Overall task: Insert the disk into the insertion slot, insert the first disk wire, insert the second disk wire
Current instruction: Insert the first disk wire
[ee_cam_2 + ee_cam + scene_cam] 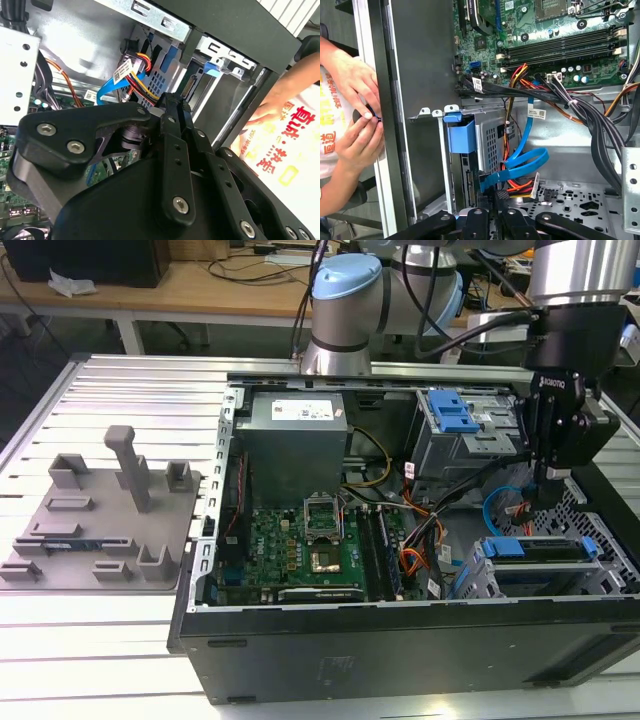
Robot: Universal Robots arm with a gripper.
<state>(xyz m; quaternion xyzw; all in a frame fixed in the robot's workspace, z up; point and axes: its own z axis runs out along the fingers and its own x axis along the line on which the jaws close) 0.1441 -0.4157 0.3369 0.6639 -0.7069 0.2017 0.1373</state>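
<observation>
The flat silver disk, framed by its bright blue plastic caddy, lies inside the low perforated sheet-metal insertion slot at the corner of the open black computer case on the exterior view's right. In the first wrist view the thin flat bright-blue second disk wire loops down toward the disk's rear edge, with the orange-red first disk wire bundled just beneath it. Whether either plug is seated cannot be made out. The black tool hangs just above these cables, close to both; it is clenched. Thick black cable bundles cross near the slot. Beyond stand a taller grey bay with a blue lever, a green motherboard and a grey power supply box. A person's hands rest outside the case wall. A grey plastic fixture plate lies on the slatted metal desk.
</observation>
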